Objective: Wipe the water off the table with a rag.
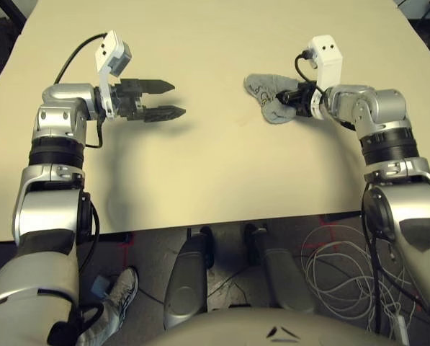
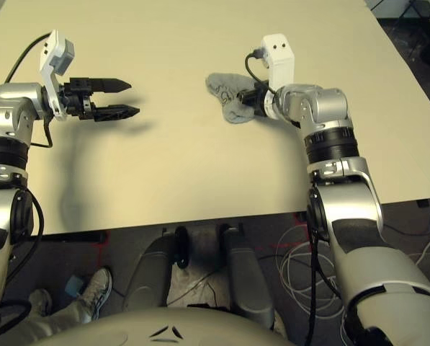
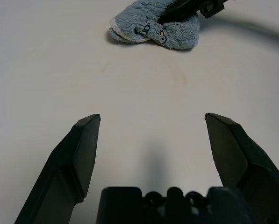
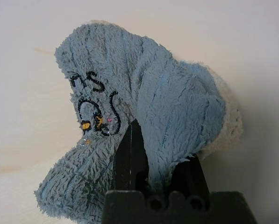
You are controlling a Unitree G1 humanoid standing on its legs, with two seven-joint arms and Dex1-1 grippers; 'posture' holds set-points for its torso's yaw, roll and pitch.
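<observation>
The right gripper (image 1: pixel 292 99) has its fingers (image 4: pixel 130 158) clamped together on a fold of the rag (image 1: pixel 266 95) — the grey-blue plush bunches up around the black tips, with a small dark stitched figure showing on the flap beside them. The rag lies crumpled on the bench (image 1: pixel 222 180), far of centre and toward the robot's right, with the right arm reaching in to it from the right side.

The left gripper (image 1: pixel 159 99) holds nothing; its fingers (image 3: pixel 83 149) stand well apart, pointing across the bench toward the rag and hovering above the surface, where they cast a soft shadow. It sits well apart from the rag, on the robot's left.

Between the two, near the rag, the left wrist view shows a faint brownish smudge on the pale surface, with a smaller mark (image 3: pixel 105 69) off to one side — both just short of the cloth, neither touching it.
</observation>
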